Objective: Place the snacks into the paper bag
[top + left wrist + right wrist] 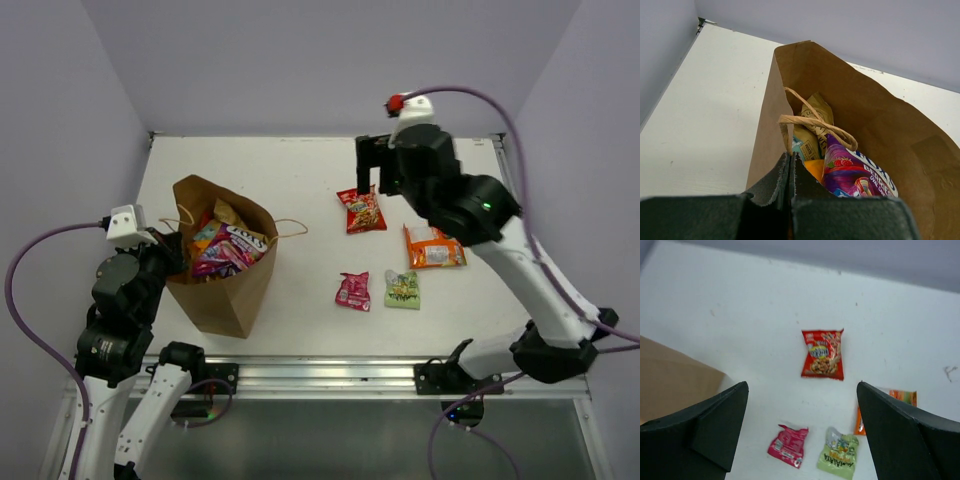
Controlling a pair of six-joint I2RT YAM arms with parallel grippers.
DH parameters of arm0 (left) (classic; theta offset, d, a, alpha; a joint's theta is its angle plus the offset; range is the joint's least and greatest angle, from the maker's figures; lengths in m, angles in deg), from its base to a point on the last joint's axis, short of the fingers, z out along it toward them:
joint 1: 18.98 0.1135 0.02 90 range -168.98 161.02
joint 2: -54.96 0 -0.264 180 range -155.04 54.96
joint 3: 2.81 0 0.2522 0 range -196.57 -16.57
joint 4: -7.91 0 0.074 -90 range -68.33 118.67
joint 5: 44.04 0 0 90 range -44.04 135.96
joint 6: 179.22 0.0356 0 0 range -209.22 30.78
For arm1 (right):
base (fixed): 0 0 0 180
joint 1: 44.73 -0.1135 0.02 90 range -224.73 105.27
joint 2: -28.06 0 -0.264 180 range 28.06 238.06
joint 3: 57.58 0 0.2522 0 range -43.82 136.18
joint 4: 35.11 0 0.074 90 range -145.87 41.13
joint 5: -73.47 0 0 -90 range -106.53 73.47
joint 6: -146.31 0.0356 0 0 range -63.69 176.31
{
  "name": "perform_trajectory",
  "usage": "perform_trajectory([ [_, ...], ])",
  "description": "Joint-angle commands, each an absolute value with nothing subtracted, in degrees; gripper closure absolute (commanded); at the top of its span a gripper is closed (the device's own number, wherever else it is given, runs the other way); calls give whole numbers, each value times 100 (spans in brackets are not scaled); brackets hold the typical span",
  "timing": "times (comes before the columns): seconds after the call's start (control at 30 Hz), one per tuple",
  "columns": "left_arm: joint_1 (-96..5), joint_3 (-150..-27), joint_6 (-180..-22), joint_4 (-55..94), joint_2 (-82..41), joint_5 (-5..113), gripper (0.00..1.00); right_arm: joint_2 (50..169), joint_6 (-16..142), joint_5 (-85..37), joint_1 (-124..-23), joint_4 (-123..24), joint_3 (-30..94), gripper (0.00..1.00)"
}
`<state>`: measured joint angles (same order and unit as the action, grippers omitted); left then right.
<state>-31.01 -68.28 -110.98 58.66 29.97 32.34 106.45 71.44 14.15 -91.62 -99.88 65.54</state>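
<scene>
The brown paper bag stands open at the left with several snacks in it, among them a purple packet. My left gripper is at the bag's left rim. In the left wrist view it is shut on the edge of the paper bag, with a twisted handle and the purple packet just beyond. My right gripper is open and empty above a red packet. The right wrist view shows the gripper over the red packet, pink packet, green packet and orange packet.
On the white table the orange packet, pink packet and green packet lie right of the bag, apart from each other. A corner of the bag shows at the left of the right wrist view. Walls close in on three sides.
</scene>
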Motion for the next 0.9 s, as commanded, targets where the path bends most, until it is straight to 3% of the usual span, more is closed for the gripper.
perform_trajectory([
  [0.0, -3111, -6852, -11076, 5577, 3018, 3392, 100, 11498, 7485, 810, -8536, -9969, 5665, 7],
  [0.3, -3120, -6843, -10961, 5595, 2991, 3296, 100, 12711, 7415, 123, -7374, -9098, 5250, 10],
  [0.57, -3111, -6808, -10935, 5568, 2939, 3208, 100, 14073, 7143, -667, -7030, -8711, 5593, 14],
  [0.87, -3111, -6843, -10865, 5603, 2895, 3102, 100, 15127, 7143, -633, -6829, -8632, 5813, 17],
])
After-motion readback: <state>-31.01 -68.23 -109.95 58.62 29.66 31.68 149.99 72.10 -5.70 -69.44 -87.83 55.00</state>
